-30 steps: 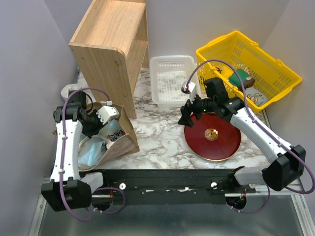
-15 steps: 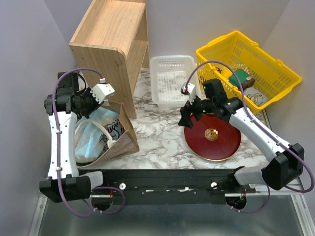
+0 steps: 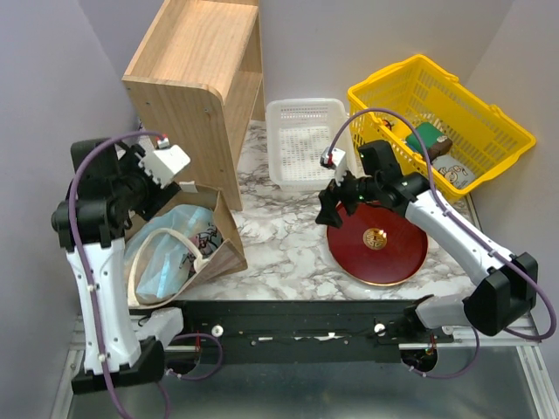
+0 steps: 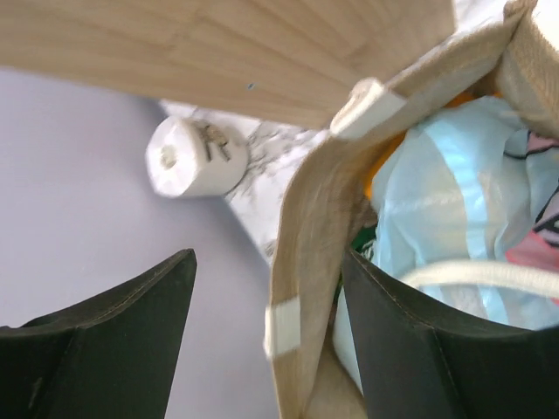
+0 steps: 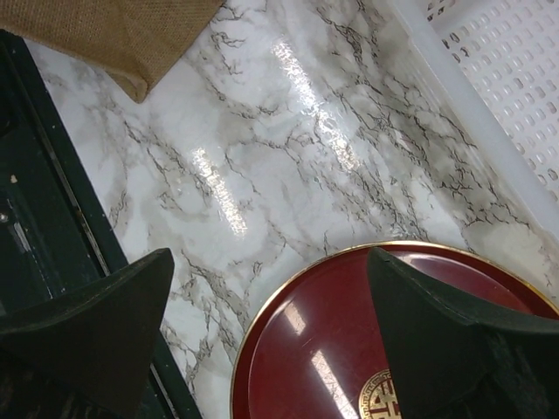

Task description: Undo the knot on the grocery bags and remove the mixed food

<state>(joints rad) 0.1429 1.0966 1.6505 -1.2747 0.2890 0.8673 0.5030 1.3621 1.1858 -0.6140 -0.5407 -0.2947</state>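
The knot is out of my sight, somewhere on the blue plastic bag [image 3: 166, 255] inside the paper bag [image 3: 229, 255] at left, so I'd lower my wide-open left gripper [image 4: 266, 262] slowly there, leaving the right gripper [image 5: 269, 257] spread wide over the red plate [image 3: 384, 253].

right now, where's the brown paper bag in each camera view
Top external: the brown paper bag lies at the left, in front of the wooden shelf.
Left wrist: the brown paper bag shows its edge running up the middle, with the blue plastic bag inside it at the right.
Right wrist: only a corner of the brown paper bag shows, at the top left.
Shared landmark: the marble tabletop, seen in all three views.
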